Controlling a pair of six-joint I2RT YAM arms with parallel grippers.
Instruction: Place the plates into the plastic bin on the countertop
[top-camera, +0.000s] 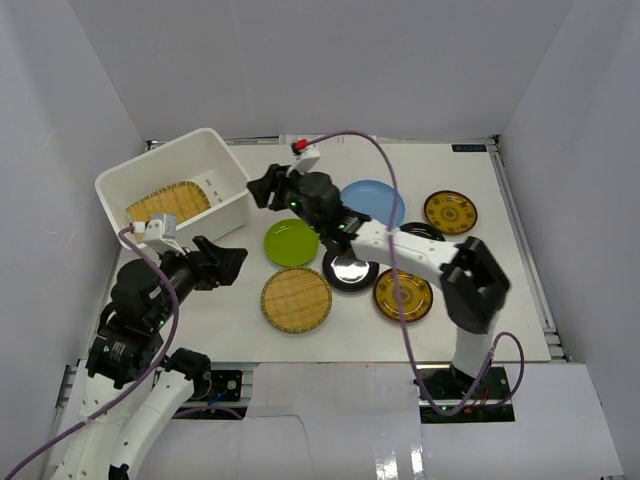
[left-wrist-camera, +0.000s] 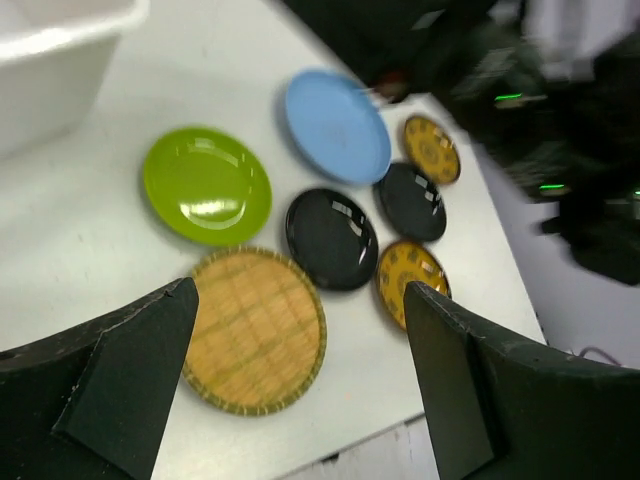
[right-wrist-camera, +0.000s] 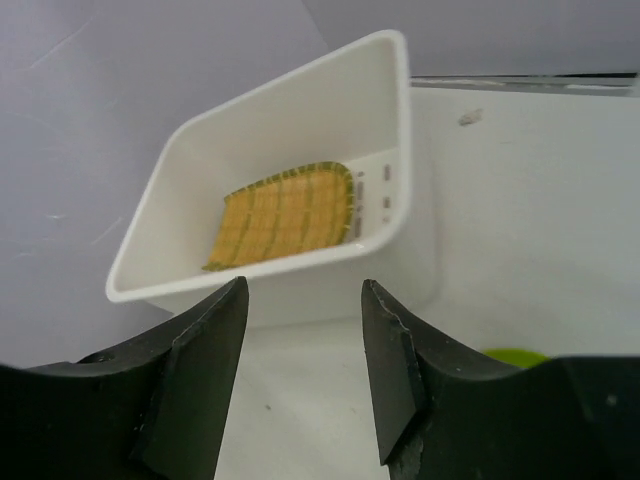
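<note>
one woven plate (top-camera: 168, 202) lies in the plastic bin (top-camera: 228, 212). seven are left on the worktop (top-camera: 500, 300): second woven plate (top-camera: 296, 299), lime green plate (top-camera: 291, 242), light blue plate (top-camera: 375, 200), two black plates (top-camera: 350, 270), two gold-patterned plates (top-camera: 403, 296). right fingers (right-wrist-camera: 200, 380), spread and empty, face the bin; left fingers (left-wrist-camera: 130, 370) are spread and empty too.

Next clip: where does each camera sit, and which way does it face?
Top external: above and behind the robot, looking down on the countertop, plastic bin, left arm and right arm.
Left wrist: on the left arm, facing seven plates; left gripper open in front.
Right wrist: on the right arm, facing the plastic bin; right gripper open in front.
Shared: top and right wrist both show the woven plate in the bin.
</note>
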